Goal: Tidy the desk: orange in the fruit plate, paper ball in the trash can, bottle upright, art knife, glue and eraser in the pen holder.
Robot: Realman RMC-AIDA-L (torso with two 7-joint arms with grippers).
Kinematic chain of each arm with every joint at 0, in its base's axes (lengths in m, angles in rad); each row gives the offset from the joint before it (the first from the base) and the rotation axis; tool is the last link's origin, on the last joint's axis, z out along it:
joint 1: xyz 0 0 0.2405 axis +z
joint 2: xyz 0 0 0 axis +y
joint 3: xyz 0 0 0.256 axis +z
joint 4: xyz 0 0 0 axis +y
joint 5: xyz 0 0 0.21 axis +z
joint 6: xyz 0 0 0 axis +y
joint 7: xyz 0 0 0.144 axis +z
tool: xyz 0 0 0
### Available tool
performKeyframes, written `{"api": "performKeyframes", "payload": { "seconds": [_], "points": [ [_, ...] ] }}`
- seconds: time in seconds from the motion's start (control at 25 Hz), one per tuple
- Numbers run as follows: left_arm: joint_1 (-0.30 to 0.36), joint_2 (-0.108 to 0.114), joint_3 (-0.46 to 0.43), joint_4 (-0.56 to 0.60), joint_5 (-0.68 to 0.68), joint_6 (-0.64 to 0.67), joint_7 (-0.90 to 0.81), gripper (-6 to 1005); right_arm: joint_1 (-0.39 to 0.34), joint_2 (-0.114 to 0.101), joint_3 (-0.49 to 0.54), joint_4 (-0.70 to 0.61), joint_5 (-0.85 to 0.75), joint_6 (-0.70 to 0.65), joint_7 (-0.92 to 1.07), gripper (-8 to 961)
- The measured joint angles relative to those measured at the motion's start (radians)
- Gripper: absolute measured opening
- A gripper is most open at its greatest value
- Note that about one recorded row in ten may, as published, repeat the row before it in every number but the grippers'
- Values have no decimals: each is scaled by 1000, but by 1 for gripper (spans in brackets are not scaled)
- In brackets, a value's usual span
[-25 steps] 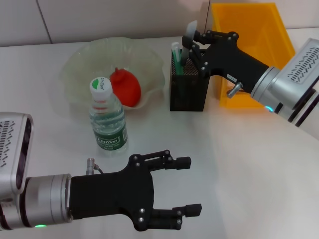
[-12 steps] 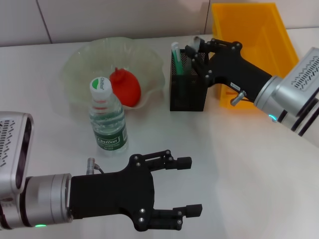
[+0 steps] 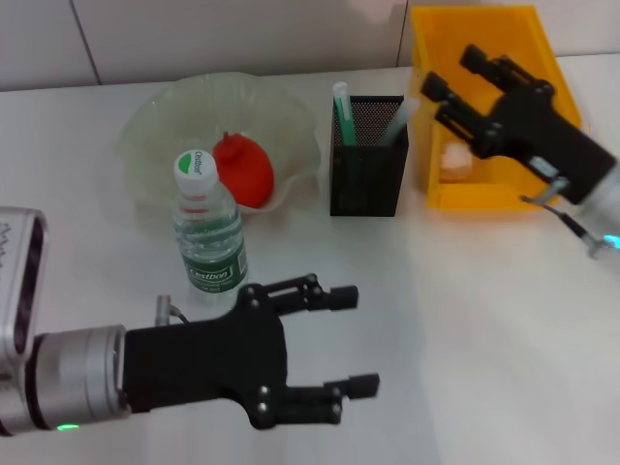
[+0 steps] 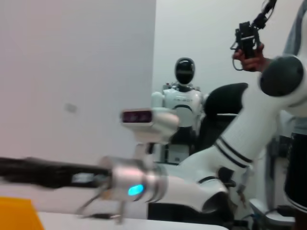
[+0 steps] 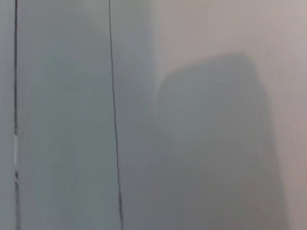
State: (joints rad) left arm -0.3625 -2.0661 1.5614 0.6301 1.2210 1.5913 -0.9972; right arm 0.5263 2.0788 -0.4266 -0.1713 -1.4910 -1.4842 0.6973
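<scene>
The black mesh pen holder (image 3: 366, 160) stands mid-table with a green-topped stick (image 3: 343, 105) and a pale grey-white item (image 3: 400, 118) in it. The orange (image 3: 242, 170) lies in the glass fruit plate (image 3: 160, 126). The bottle (image 3: 208, 231) stands upright in front of the plate. A paper ball (image 3: 455, 158) lies in the yellow bin (image 3: 484, 34). My right gripper (image 3: 449, 70) is open and empty above the bin, right of the pen holder. My left gripper (image 3: 358, 339) is open and empty, well above the front of the table. The right wrist view shows only a blurred wall.
The left wrist view shows my right arm's silver wrist (image 4: 136, 179) over a corner of the yellow bin (image 4: 14, 213), with a humanoid robot (image 4: 180, 103) far behind. A white wall runs behind the table.
My right gripper has let go of the pale item into the pen holder, opened, and drawn back to the right over the yellow bin. My left arm has shifted slightly left.
</scene>
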Motion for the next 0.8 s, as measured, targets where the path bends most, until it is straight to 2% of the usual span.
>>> {"api": "performKeyframes", "payload": {
  "seconds": [0.2,0.36,0.52,0.64,0.8],
  "points": [
    [-4,11,-75,-45,9,1,7,787,-145,-4,-165,-245,-25,-148,272,637],
    [-6,23,-113,-77,22,-1,13,787,-230,-9,-235,-402,-148,-250,349,722],
    [-12,32,-132,-114,45,-5,22,787,-246,-16,-234,-434,-310,-353,356,779],
    [-24,38,-135,-148,57,-11,23,787,-244,-18,-237,-434,-391,-370,356,779],
    [-34,39,-145,-177,92,-20,33,787,-241,-9,-241,-435,-432,-368,351,778]
  ]
}}
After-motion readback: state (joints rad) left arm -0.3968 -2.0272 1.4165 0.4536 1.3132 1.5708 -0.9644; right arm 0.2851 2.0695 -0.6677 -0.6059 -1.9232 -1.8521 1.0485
